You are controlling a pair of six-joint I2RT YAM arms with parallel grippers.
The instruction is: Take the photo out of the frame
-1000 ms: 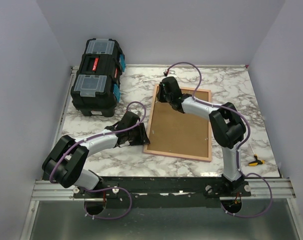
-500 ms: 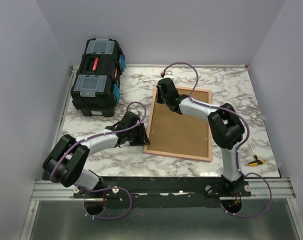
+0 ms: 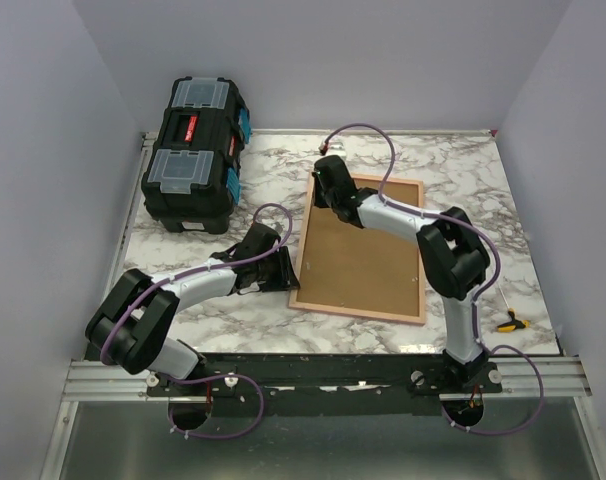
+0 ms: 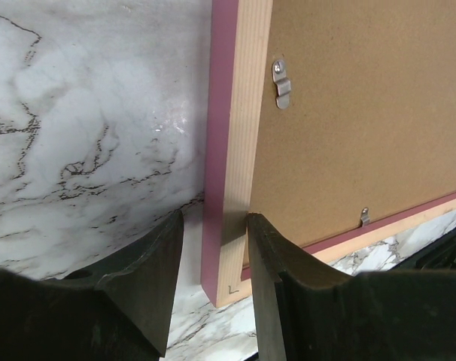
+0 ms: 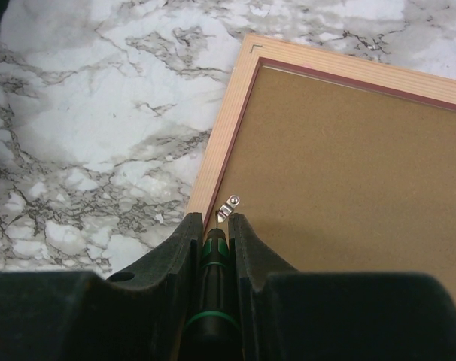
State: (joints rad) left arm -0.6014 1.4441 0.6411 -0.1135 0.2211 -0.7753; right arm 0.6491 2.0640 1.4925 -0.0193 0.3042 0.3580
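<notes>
The pink frame (image 3: 301, 250) lies back side up on the marble table, its cork-brown back (image 3: 361, 250) showing. The photo is hidden under that back. My left gripper (image 3: 285, 268) is at the frame's near-left corner. In the left wrist view it (image 4: 213, 218) stands open astride the left rail (image 4: 239, 150), with a strip of marble showing between the left finger and the rail's pink side. My right gripper (image 3: 324, 196) is over the far-left part of the frame. There it (image 5: 213, 218) is shut on a black-and-green screwdriver (image 5: 213, 259), whose tip is at a small metal clip (image 5: 229, 204).
Two more metal clips (image 4: 282, 83) (image 4: 366, 216) sit along the frame's inner edge. A black toolbox (image 3: 195, 155) stands at the far left of the table. A small yellow-and-black tool (image 3: 510, 323) lies near the right front edge.
My right gripper has shifted a little to the left, toward the frame's left rail. The left gripper has stayed where it was.
</notes>
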